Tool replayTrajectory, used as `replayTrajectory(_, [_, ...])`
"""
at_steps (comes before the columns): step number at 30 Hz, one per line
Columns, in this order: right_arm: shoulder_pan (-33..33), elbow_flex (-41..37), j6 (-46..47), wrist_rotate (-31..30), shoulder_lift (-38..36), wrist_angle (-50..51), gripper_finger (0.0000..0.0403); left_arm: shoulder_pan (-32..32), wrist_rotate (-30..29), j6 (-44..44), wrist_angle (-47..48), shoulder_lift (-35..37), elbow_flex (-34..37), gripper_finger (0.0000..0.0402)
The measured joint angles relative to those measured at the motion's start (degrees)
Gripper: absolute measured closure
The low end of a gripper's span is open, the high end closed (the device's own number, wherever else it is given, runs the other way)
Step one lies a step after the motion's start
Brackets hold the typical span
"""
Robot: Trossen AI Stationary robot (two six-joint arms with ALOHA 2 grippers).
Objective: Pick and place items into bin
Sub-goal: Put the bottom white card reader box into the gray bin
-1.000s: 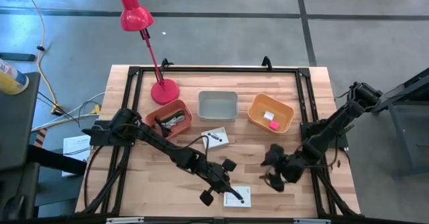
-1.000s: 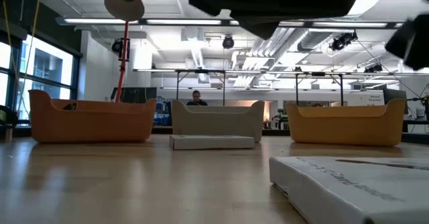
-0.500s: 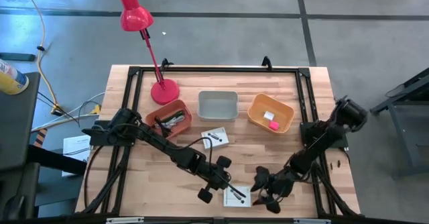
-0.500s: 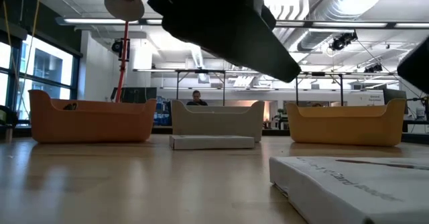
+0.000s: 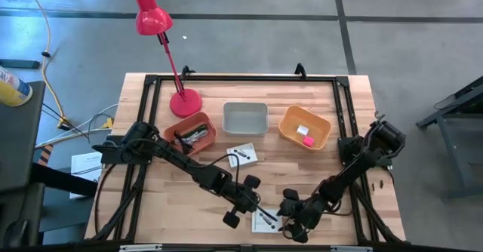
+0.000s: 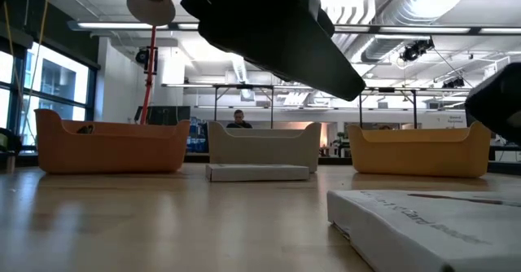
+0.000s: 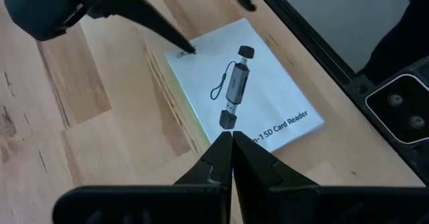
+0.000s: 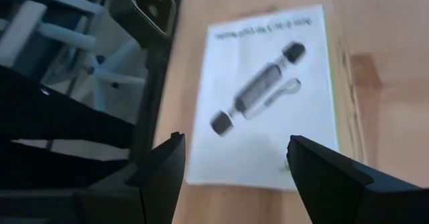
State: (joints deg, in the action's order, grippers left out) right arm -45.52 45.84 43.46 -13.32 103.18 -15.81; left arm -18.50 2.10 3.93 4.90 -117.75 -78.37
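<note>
Your right gripper hangs with fingers spread wide, empty, directly above the white SD card reader packet at the table's near edge. Your left gripper has its fingers pressed together, tips just over the same packet's printed face, holding nothing. A second white packet lies mid-table, well apart. Beyond it stand the grey bin, a red-brown bin and an orange bin containing a pink block.

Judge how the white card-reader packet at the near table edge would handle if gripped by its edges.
The packet lies flat and thin, so probably light but hard to get fingers under. Its boxy sides suggest stiff card, unlikely to flop. The open right gripper hangs above it, apparently not wide enough to span its face.
</note>
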Motion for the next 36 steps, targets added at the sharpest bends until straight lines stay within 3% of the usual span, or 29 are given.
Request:
replayTrajectory(11, [3.14,0.32,3.35,2.35,0.87,4.09,0.0153,-0.04,6.66,-1.43,-0.56,0.00,0.00,0.0401])
replayTrajectory(22, [12.79,0.33,2.82,0.73,0.79,11.84,0.0153,-1.20,11.51,-1.39,1.72,1.18,0.02,0.0401])
replayTrajectory(28, [18.08,0.28,2.86,-1.29,0.79,14.80,0.0153,-3.26,0.92,-4.21,11.57,2.45,0.02,0.0401])
replayTrajectory(36, [22.54,0.31,10.49,-1.92,0.65,16.94,0.0153,-4.41,-16.27,-18.30,25.96,2.47,0.29,0.0401])
